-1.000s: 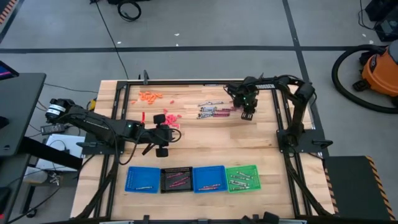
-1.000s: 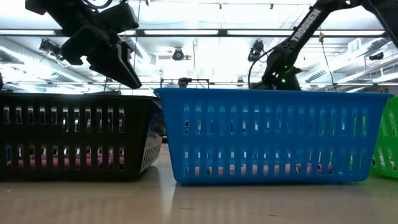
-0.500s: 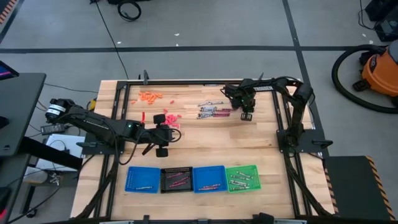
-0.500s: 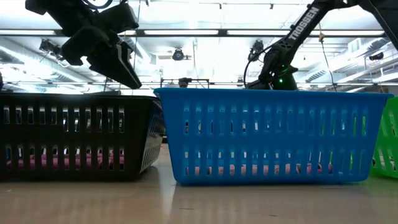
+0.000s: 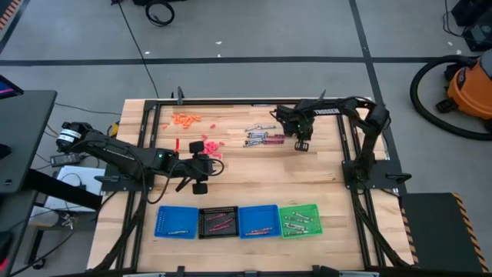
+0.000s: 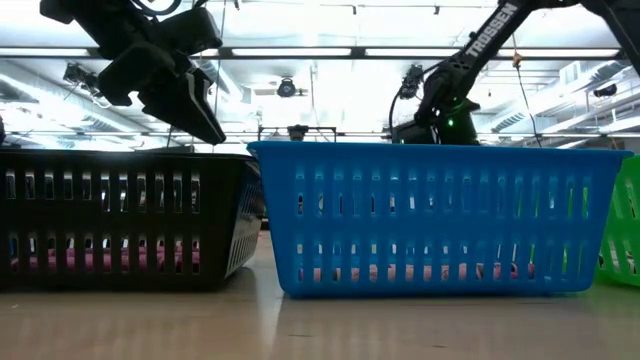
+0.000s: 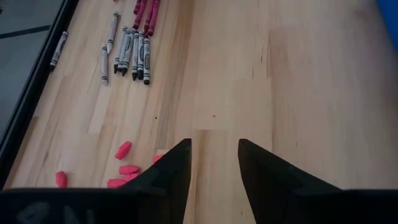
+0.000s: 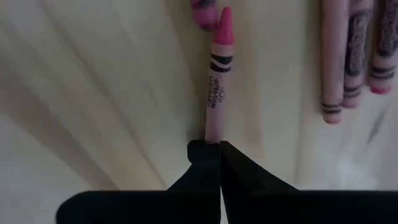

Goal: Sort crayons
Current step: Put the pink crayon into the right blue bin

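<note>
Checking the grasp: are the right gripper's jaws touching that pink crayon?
Touching. Right wrist view: right gripper has its jaws shut on the pink crayon's end.

Two dark arms, black matte links, mounted on black frame rails. Right arm [image 6: 480,45]: white "TROSSEN" lettering along link, small green light near wrist. Left arm [image 5: 115,154]: black segments, silver-white cylinder at base joint, thin cable along link. Left gripper [image 7: 214,165]: two black wedge fingers, flat faces, tapering tips. Right gripper [image 8: 219,158]: two black fingers, smooth, no markings visible.
</note>
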Controlling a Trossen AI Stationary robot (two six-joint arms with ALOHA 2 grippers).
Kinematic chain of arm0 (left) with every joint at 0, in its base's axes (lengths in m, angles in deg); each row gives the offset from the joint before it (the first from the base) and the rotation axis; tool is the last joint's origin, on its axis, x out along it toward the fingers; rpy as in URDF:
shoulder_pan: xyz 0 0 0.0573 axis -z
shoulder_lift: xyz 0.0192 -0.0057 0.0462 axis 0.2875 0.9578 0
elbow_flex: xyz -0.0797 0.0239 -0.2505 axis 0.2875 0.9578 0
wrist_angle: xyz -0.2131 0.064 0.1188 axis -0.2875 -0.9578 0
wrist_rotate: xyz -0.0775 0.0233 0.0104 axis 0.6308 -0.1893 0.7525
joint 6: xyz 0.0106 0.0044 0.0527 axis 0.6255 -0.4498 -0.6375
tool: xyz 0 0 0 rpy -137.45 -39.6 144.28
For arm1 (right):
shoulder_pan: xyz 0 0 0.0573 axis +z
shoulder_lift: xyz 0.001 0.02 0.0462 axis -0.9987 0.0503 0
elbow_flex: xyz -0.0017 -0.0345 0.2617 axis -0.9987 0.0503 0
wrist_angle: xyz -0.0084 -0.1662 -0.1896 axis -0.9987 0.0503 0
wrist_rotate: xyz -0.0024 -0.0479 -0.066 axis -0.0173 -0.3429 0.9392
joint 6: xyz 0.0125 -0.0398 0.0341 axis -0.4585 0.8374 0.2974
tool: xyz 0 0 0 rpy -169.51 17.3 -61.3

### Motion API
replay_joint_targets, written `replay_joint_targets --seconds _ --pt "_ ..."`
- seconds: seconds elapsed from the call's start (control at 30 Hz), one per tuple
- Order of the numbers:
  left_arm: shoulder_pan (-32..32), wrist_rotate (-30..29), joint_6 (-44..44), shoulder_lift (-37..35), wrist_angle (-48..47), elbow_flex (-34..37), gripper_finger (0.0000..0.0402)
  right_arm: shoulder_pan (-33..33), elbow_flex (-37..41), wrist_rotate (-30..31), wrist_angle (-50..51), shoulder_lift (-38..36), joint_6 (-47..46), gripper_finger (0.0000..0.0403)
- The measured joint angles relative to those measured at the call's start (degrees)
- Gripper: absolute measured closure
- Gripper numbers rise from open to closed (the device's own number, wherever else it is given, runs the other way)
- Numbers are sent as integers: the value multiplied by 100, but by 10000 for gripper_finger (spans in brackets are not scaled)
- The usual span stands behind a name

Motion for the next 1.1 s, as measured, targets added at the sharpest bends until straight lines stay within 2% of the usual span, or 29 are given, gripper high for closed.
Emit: replay_joint_targets --seconds 0.27,0.53,0.73,0.83,1.1 --pt "-2 -2 -2 0 96 0 258 491 0 14 123 -603 -333 395" --pt "-4 -3 -318 126 717 0 258 1559 -3 -360 -369 -1056 -758 395" --pt "-4 7 -367 434 1310 0 258 2401 -9 -481 -1078 -1124 -1046 395" --pt "-4 198 -367 502 1469 0 258 2709 -9 -602 -1335 -1124 -1231 394" --pt "14 245 -226 485 1503 0 258 3323 -469 -736 -1368 -1124 -1779 393"
